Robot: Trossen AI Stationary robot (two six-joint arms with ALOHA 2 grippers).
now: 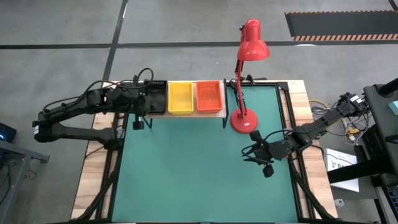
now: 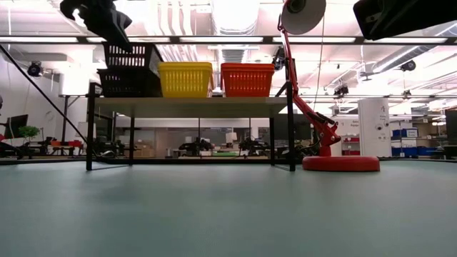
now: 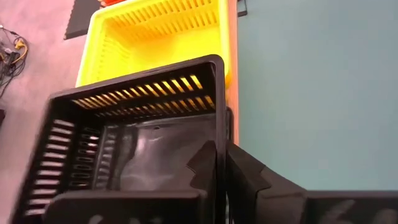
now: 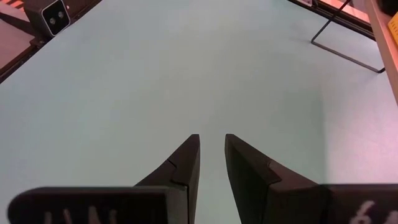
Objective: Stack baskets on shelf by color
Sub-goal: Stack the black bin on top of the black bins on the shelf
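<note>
A low wood shelf (image 1: 186,114) stands at the table's far edge. On it, from left to right, are a black basket (image 1: 155,98), a yellow basket (image 1: 180,97) and an orange-red basket (image 1: 209,96). In the low view the black stack (image 2: 132,68) rises above the yellow basket (image 2: 186,78), with an upper black basket over a lower one. My left gripper (image 1: 142,102) is at the shelf's left end, shut on the upper black basket (image 3: 137,143). My right gripper (image 1: 258,154) hovers over the table's right part, open a little and empty. My left gripper pinches the upper black basket's wall that faces the table's near side (image 3: 219,146), one finger inside the basket and one outside. The fingers come from the table's left, slanting down, along the wall. The basket sits upright over the lower black one; I cannot tell whether it rests on it.
A red desk lamp stands on its round base (image 1: 243,121) just right of the shelf, its head (image 1: 252,43) leaning past the table's far edge. The green tabletop (image 1: 199,174) lies between the shelf and the near edge.
</note>
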